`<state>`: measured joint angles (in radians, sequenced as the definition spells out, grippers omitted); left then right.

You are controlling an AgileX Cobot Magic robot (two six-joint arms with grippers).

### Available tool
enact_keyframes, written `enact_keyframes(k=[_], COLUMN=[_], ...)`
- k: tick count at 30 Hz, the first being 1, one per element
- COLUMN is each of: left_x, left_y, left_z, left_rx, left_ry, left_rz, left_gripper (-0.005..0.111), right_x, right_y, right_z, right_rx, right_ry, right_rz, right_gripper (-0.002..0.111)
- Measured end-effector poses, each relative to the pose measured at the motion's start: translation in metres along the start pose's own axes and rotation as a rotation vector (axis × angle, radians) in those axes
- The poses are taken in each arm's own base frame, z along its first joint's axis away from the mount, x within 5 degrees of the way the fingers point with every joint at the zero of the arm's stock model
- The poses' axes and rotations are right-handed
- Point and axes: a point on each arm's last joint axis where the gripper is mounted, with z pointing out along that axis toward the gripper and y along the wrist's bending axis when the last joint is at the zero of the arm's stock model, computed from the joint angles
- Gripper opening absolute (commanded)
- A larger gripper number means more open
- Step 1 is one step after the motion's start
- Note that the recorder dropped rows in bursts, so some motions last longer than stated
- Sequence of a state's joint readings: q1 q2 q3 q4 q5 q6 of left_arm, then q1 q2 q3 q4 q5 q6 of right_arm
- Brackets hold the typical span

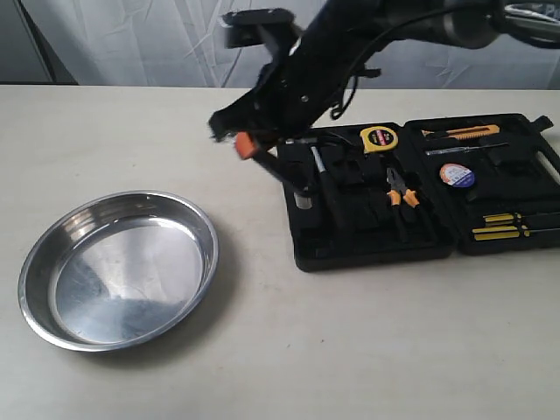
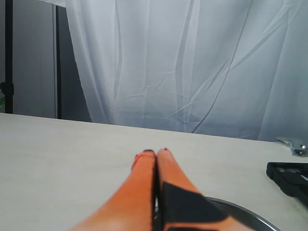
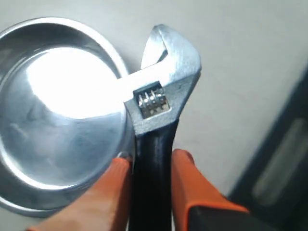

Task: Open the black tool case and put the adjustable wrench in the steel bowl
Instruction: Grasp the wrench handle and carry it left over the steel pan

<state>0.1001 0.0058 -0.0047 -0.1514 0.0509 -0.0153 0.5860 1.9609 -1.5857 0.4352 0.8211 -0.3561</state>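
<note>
The black tool case [image 1: 376, 245] lies open on the right of the table, with tools in both halves. My right gripper [image 3: 151, 161] is shut on the black handle of the adjustable wrench [image 3: 163, 82], whose silver jaw head points out past the fingertips. In the exterior view this gripper [image 1: 248, 144] hangs in the air just left of the case, between it and the steel bowl [image 1: 118, 271]. The bowl [image 3: 57, 110] is empty. My left gripper [image 2: 156, 151] is shut on nothing, high over the table, with the bowl's rim [image 2: 240, 211] below it.
In the case lie a hammer [image 1: 317, 171], orange-handled pliers [image 1: 401, 188], a yellow tape measure [image 1: 379, 138], a utility knife [image 1: 459, 132] and screwdrivers [image 1: 516, 226]. A white curtain [image 2: 192, 62] hangs behind the table. A corner of the case [image 2: 288, 175] shows in the left wrist view.
</note>
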Motion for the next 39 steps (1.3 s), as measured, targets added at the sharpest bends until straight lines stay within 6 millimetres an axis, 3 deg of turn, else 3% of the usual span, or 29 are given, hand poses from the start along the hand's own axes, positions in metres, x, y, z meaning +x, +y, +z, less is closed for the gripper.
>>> enact_keyframes(k=[6, 14, 20, 28, 39], left_x=[0.0, 0.0, 0.0, 0.0, 0.0], left_y=[0.0, 0.0, 0.0, 0.0, 0.0], left_z=[0.0, 0.0, 0.0, 0.0, 0.0], left_rx=[0.0, 0.0, -0.001, -0.001, -0.001], left_ry=[0.0, 0.0, 0.0, 0.0, 0.0], left_rz=[0.001, 0.009, 0.01, 0.012, 0.012], left_gripper=[0.0, 0.0, 0.0, 0.0, 0.0], right_x=[0.008, 0.03, 0.032, 0.023, 0.014], right_y=[0.059, 0.085, 0.105, 0.106, 0.105], right_z=[0.037, 0.095, 0.108, 0.114, 0.152], right_rx=[-0.11, -0.175, -0.197, -0.154, -0.195], right_ry=[0.051, 0.132, 0.081, -0.025, 0.024], right_rz=[-0.143, -0.232, -0.267, -0.262, -0.27], right_gripper=[-0.001, -0.001, -0.001, -0.001, -0.001])
